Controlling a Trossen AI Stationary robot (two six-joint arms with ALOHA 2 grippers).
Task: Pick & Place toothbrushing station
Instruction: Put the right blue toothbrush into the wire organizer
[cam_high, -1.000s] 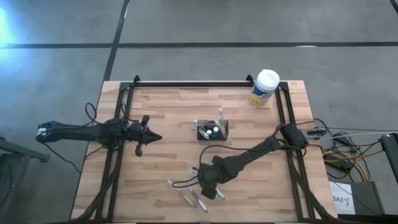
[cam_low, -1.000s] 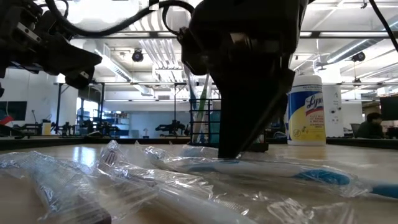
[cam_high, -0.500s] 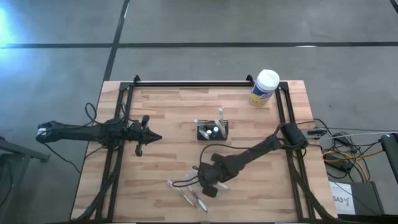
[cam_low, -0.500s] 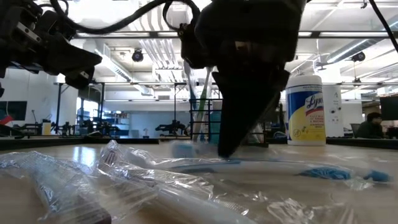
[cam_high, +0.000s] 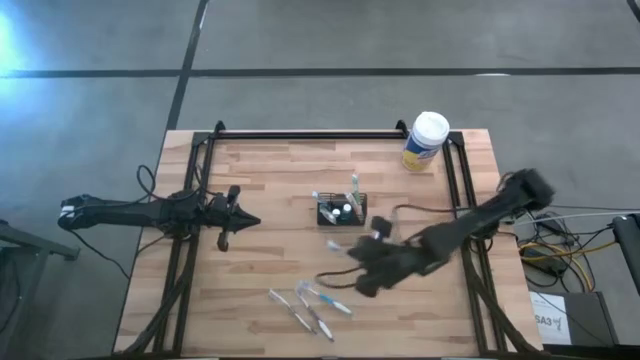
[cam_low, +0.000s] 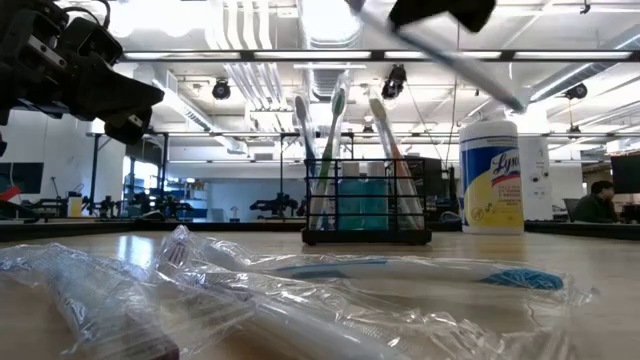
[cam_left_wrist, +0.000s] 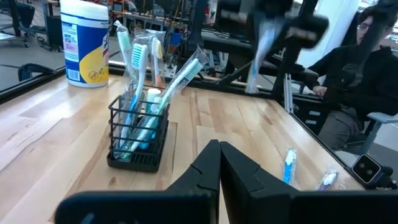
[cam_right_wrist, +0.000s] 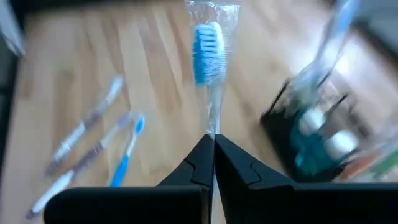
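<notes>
Right gripper (cam_right_wrist: 211, 146): a second ago it was down over the loose wrapped brushes at the near edge of the desk (cam_high: 260, 180), fingers partly apart. Now the fingers are pressed together on the handle of a wrapped toothbrush (cam_right_wrist: 208, 46), blue-and-white head pointing away from the wrist, and the arm has lifted and swung toward the right side of the desk. In the low view the dark mass that blocked the middle is gone; only the arm's underside and a thin blurred shaft cross the top.

Toothbrushing station (cam_high: 342, 210): black wire caddy near desk centre, upright, already carrying several brushes and two small teal bottles (no change in its place). The held brush sits just to the near-right of it in the high view, not yet over it.

Left gripper (cam_left_wrist: 219, 163): fingers shut, empty, hanging above the left part of the desk, unmoved.

Spare wrapped brushes (cam_high: 305, 308) lie near the front edge, one fewer under the arm than before, by my reading.

Yellow wipes canister (cam_high: 424, 140) stands at the far right corner, well apart.

Judgement: pick step done; carry under way. Next call is to tip the brush handle-down and find a free slot.
</notes>
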